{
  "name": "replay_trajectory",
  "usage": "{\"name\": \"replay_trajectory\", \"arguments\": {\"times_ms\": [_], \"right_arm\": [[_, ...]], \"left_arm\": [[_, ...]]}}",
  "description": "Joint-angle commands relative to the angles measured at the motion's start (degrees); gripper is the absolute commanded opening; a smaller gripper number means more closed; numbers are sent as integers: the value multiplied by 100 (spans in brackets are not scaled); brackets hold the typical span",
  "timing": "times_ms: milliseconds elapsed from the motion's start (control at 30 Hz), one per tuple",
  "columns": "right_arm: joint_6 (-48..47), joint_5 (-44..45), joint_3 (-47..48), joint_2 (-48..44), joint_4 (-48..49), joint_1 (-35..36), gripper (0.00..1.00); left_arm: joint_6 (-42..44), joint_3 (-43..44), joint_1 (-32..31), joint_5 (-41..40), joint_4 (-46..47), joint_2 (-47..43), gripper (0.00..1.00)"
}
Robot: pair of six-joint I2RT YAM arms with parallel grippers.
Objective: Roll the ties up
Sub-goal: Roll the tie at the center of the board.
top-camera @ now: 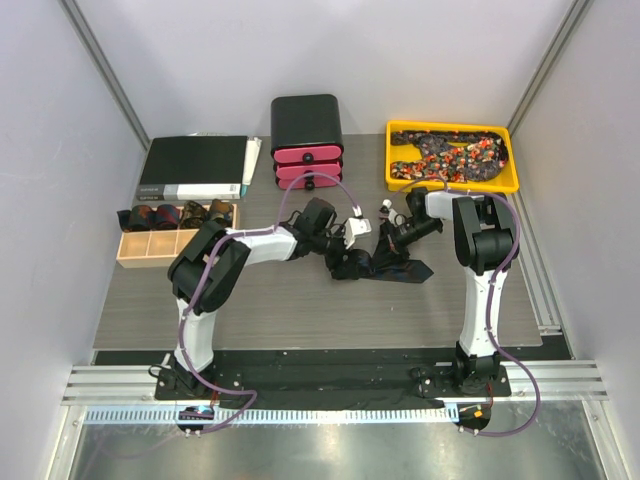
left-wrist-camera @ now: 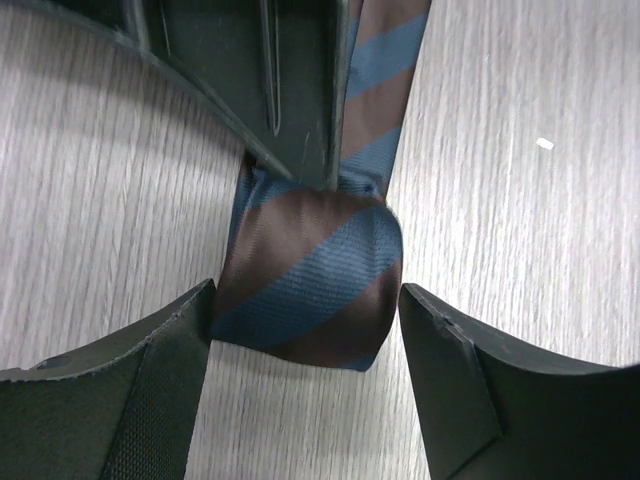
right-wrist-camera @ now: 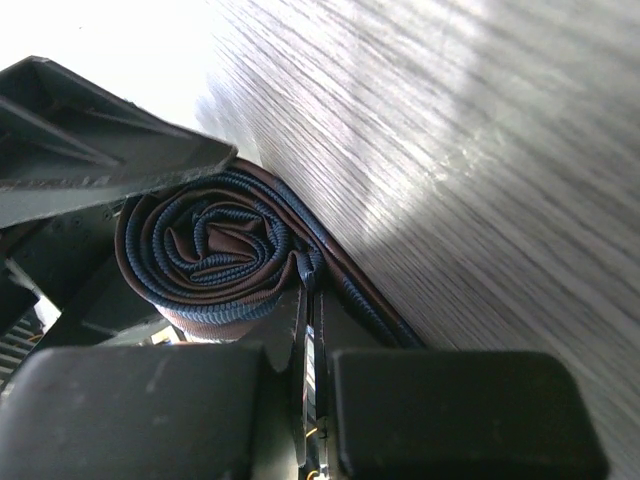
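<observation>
Grey wooden worktop [top-camera: 300,310] holds a brown and blue striped tie [left-wrist-camera: 310,270] near its middle, with one end rolled into a small coil. The left gripper [left-wrist-camera: 305,305] has its jaws wide, one on each side of the coil. The right gripper [right-wrist-camera: 310,385] has its jaws closed tight, pinching the tie right beside the coil.

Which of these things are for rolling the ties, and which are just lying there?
For the job: striped tie, half-rolled; patterned ties in yellow tray; rolled ties in wooden box.
Just lying about: black book; black-and-pink drawers.
</observation>
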Motion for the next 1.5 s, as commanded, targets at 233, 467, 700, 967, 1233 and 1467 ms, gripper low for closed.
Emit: {"name": "replay_trajectory", "arguments": {"times_ms": [233,467,700,967,1233,1467], "right_arm": [[-824,1265,351,388,-41,276,1],[-1045,1169,642,590,-244,557,1],[-852,1089,511,538,-25,768,1],[-482,791,413,126,91,707,11],[-289,-8,756,-191,-428,320,41],[-482,-439,783,-508,-859,-40,49]], "left_arm": [[213,-100,-365,-259,371,-165,69],[406,-602,-488,-365,432,-402,62],[380,-743,-646,-750,467,-420,49],[336,-278,-840,-1902,-847,-95,24],[336,452,-1051,-2650,-2520,564,14],[283,804,-1059,-2747,-3013,881,13]]}}
